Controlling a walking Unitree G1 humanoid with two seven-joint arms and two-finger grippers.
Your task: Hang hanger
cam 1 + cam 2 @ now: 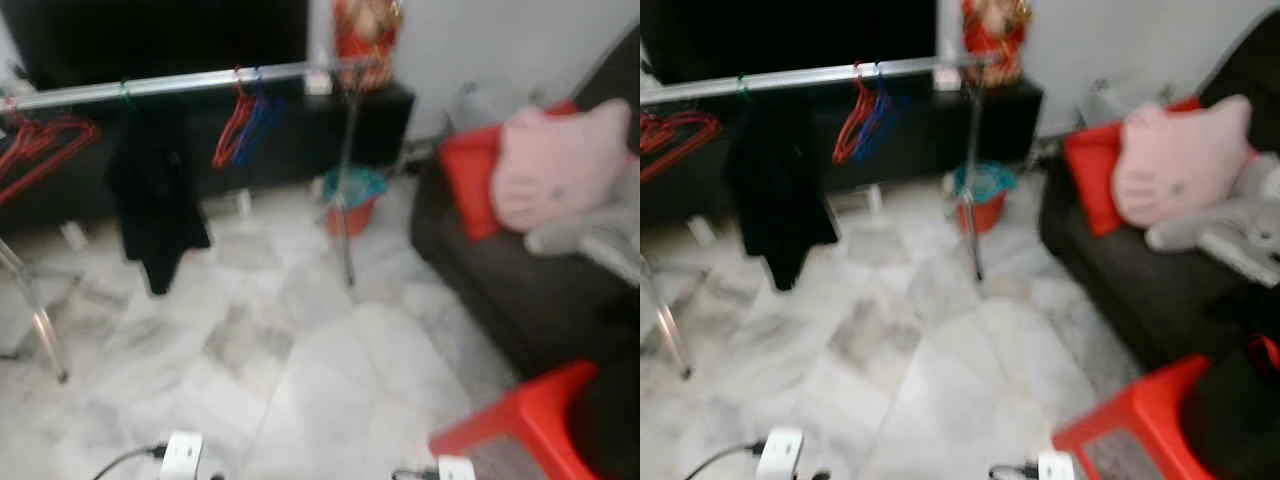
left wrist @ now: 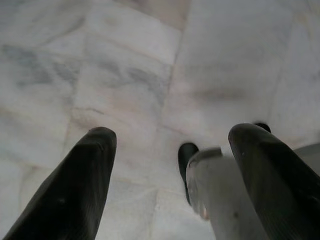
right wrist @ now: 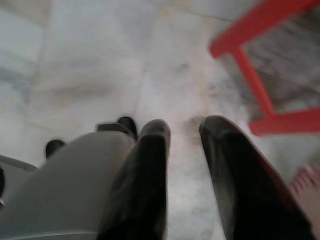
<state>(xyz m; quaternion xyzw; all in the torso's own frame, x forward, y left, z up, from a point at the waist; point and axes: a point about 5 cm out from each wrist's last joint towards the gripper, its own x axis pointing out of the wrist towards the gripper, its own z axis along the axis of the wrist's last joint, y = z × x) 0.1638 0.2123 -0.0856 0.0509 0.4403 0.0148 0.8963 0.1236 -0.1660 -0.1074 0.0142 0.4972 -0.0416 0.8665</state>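
A silver clothes rail (image 1: 180,83) runs across the back of the room on thin metal legs. Red hangers (image 1: 40,145) hang at its left end, and a red and a blue hanger (image 1: 240,125) hang near its middle. A black garment (image 1: 155,190) on a green hanger droops between them. Both arms hang low over the marble floor, far from the rail. My left gripper (image 2: 172,134) is open with only floor between its fingers. My right gripper (image 3: 185,125) is open by a narrower gap and holds nothing.
A dark sofa (image 1: 520,290) with a pink cat-face cushion (image 1: 560,165) and a red cushion (image 1: 470,175) fills the right side. A red plastic stool (image 1: 530,420) stands at the near right. A teal and red bucket (image 1: 352,200) sits by the rack's right leg.
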